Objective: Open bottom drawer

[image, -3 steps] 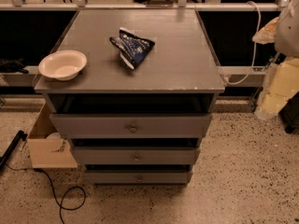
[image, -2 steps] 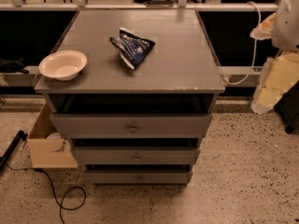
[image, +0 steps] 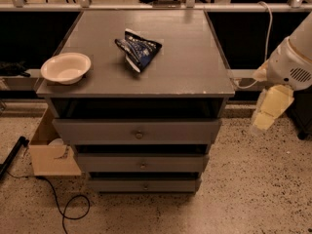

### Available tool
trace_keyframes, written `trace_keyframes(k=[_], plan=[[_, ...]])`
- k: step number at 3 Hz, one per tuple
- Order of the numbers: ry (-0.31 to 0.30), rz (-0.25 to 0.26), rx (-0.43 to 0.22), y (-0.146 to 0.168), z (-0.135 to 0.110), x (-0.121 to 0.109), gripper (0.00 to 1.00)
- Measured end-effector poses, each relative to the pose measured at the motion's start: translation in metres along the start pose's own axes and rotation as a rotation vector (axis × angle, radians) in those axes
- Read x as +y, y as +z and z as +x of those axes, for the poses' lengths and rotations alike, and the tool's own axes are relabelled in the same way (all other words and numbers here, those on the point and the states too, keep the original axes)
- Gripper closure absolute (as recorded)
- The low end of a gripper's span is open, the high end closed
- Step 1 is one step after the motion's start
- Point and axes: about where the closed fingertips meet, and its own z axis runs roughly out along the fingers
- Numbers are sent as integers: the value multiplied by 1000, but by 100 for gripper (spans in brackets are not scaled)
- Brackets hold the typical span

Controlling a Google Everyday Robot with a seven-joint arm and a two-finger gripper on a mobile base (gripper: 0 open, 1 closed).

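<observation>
**A:** Entry one, the task's thing?

**B:** Bottom drawer (image: 117, 185): grey flat front, lowest of three and close to the floor. It has a small round knob at centre and looks to be shut.

**A:** Entry two, the tool?

**B:** Gripper (image: 265, 116): pale yellow, hanging under the white arm (image: 292, 62). It is off the cabinet's right side a little higher than the cabinet top, well apart from every knob. It is open, and it appears to hold nothing.

**A:** Other stock?

**B:** Middle drawer (image: 107, 164) and top drawer (image: 97, 130), like fronts stacked just above. White bowl (image: 66, 68) and blue snack bag (image: 138, 50) on the cabinet top (image: 195, 57). Cardboard box (image: 51, 155) by the left side, black cable (image: 66, 211) on the floor.

**A:** Hazards, as judged?

**B:**
- **Wrong knob.** The three knobs sit in one column, so a descent stopped short would likely land on the middle one.
- **Slipped grasp.** The knob is small, so an off-centre grasp may slide off.
- **Cabinet dragged.** A hard or skewed pull could drag the cabinet and jolt the bowl near its edge.
- **Low reach.** Going that low may bring the arm against the upper fronts.
</observation>
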Motion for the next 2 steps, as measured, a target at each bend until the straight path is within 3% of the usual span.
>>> trace_keyframes(k=[1,2], plan=[[52,-101,5,41,12,2,0],[53,-104,5,43,13,1,0]])
